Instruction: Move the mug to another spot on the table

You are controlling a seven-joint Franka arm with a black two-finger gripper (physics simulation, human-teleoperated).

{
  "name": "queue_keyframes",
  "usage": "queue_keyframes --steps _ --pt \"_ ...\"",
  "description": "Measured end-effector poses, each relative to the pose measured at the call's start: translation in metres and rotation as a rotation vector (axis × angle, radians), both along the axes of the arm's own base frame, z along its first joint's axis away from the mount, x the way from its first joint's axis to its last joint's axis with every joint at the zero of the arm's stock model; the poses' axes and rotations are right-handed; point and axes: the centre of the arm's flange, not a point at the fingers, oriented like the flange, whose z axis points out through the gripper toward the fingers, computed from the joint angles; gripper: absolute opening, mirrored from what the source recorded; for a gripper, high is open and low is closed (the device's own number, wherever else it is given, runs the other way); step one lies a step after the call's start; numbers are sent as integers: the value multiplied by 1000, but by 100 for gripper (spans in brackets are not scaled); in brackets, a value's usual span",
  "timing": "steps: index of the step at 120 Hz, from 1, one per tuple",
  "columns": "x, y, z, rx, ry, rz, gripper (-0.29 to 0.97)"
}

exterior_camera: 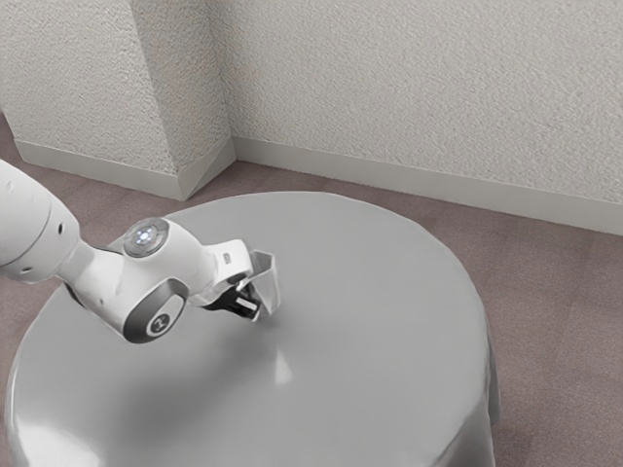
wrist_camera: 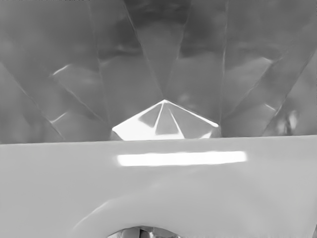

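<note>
A big round gray tabletop (exterior_camera: 389,292) takes up the middle and bottom of the exterior view. The white robot arm (exterior_camera: 117,282) comes in from the left side of the frame and reaches toward the right. At its tip is the black pincer (exterior_camera: 241,302), a bit left of the middle of the frame. It is low down, close to the tabletop.

The mug (exterior_camera: 267,280) is right at the pincer, touching it on the pincer's right side. It is gray and shiny like the tabletop, and it has flat sides. Its open top points up. It is near the middle of the tabletop from side to side, toward the back. I cannot tell if the mug stands on the tabletop or hangs just over it. I also cannot tell if the pincer is spread or pinching the mug, because the hand and the mug hide that spot.

The wrist view looks down into the mug (wrist_camera: 163,64). Its flat inner sides run down to a bright little bottom (wrist_camera: 166,124). A wide pale band (wrist_camera: 158,188) lies just under the hand.

Behind the tabletop is a brown floor (exterior_camera: 545,282). A bumpy white wall (exterior_camera: 419,88) runs along the top of the frame.
</note>
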Motion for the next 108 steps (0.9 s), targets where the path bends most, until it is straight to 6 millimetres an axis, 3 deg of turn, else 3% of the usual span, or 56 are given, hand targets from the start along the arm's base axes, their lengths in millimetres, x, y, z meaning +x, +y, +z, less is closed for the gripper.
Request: queue_keyframes --steps 27,84,108 --pt "-10 2 -11 3 32 2 -6" --pt "-7 23 -25 7 54 40 -6" --pt "-8 23 -33 8 69 39 5"
